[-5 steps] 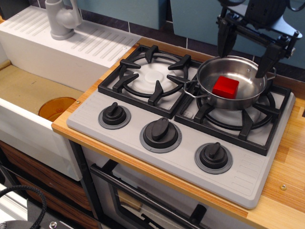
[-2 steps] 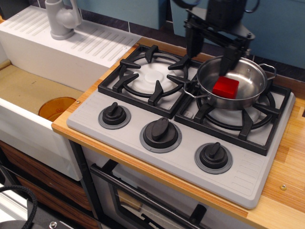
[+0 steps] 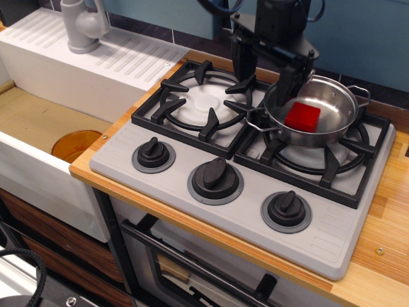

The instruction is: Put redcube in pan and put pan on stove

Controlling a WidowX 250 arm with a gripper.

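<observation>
The red cube (image 3: 302, 117) lies inside the shiny steel pan (image 3: 332, 102). The pan stands on the right burner grate of the grey stove (image 3: 192, 150). My gripper (image 3: 264, 69) is open and empty, above the pan's left rim and the gap between the two burners. One finger hangs over the left burner's edge, the other over the pan's left side. It holds nothing.
A white sink unit (image 3: 38, 115) with a grey tap (image 3: 83, 25) stands to the left, with an orange drain disc (image 3: 75, 144) in the basin. Three black knobs (image 3: 216, 180) line the stove's front. Wooden counter (image 3: 383, 256) runs to the right.
My gripper has moved left, from above the pan's right side to above its left rim, staying open. The pan and cube have not moved.
</observation>
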